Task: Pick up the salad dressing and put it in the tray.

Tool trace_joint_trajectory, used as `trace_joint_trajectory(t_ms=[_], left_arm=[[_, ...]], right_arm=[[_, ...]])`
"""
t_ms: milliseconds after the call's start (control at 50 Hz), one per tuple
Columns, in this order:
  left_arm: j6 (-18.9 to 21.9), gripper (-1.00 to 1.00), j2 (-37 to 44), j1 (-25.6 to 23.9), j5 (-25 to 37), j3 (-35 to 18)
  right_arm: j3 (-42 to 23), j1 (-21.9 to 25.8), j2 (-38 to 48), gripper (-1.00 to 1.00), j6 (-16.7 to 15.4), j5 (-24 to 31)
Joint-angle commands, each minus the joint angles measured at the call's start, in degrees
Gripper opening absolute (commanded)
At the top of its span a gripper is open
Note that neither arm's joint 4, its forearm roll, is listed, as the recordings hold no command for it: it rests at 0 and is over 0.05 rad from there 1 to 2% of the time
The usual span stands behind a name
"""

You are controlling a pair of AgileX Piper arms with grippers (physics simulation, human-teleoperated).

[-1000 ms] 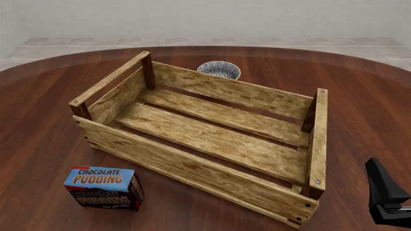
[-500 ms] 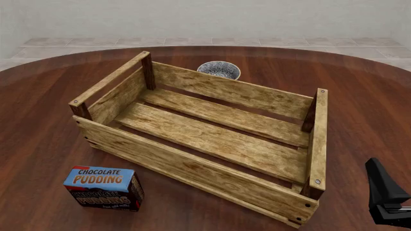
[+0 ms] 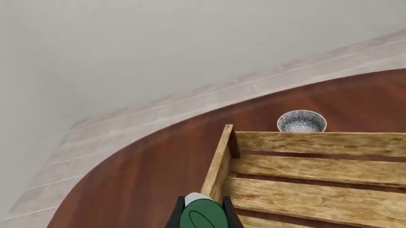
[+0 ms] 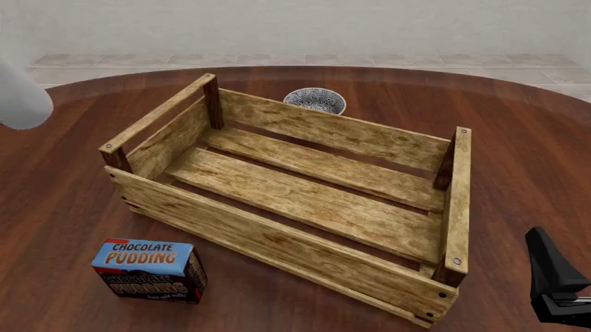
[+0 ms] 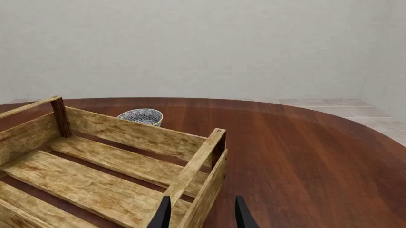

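Nearest the camera in the front view, the right gripper [image 4: 557,290] sits low at the right edge, dark and parked just off the tray's near right corner, apart from the wood. Its own wrist view shows the two fingers [image 5: 163,214] spread with open air between them and nothing held, the tray's corner post rising in the gap beyond.

On the near left of the table [image 4: 55,207] lies the blue pudding box [image 4: 149,270], just outside the tray's long near wall and not touching it.

Up on the left, the left wrist view gives the key sight: the dressing [image 3: 203,213] sits between the dark fingers of the left gripper [image 3: 203,216], its green oval label facing the camera and a bit of white body above it. The fingers press against both sides of the bottle, so it's clamped. From there the bottle hangs out to the left of the tray, still short of its left end rail, with the floor slats spreading out to one side. In the front view only a pale rounded shape [image 4: 21,97] pokes in at the left edge, well above the table; whether that is the bottle or part of the arm is hard to tell.

The tray [image 4: 277,242] fills the middle of the table, angled, with nothing on its slats.

Farthest back, the small patterned bowl [image 4: 314,101] stands just behind the tray's far wall.
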Motion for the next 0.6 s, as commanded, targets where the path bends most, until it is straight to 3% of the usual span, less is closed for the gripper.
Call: trace_joint_trajectory(t_ms=[20, 600], left_arm=[[0.7, -1.00, 3.9, -4.2, -4.5, -0.3], [1.1, -1.00, 16.4, -14.9, -15.5, 0.2]], right_arm=[[0.0, 0.0, 0.0, 1.00, 0.0, 0.0], [0.0, 0.0, 0.0, 1.00, 0.0, 0.0]])
